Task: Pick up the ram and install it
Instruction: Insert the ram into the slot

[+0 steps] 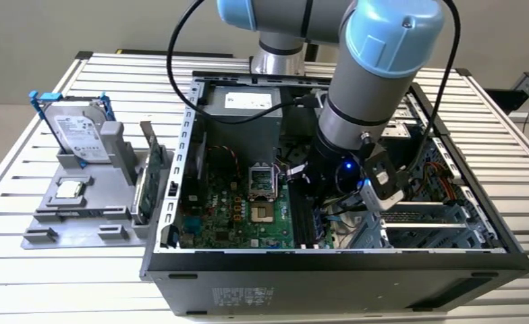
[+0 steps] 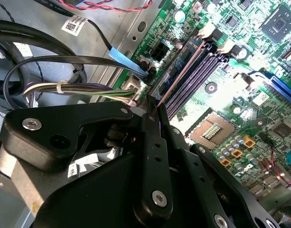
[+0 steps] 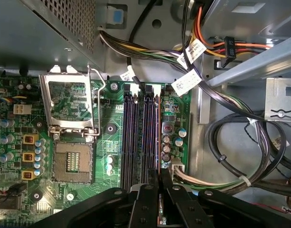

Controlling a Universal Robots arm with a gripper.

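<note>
A big table (image 1: pixel 57 81) made of long silver slats holds everything. A black computer case (image 1: pixel 337 277) lies on it with its side open, toward the exterior view's right. Just beside the case, on the exterior view's left, sits a flat grey tray (image 1: pixel 75 216). A silver hard drive (image 1: pixel 77 135) in a blue bracket stands upright at the far end of the tray. A small square chip (image 1: pixel 71 190) lies flat on the tray, nearer than the drive. A thin card (image 1: pixel 154 169) stands on edge at the tray's side closest to the case.

Hand (image 2: pixel 154 116) gripping ram (image 2: pixel 181 76) over slots (image 2: pixel 195 78)
</note>
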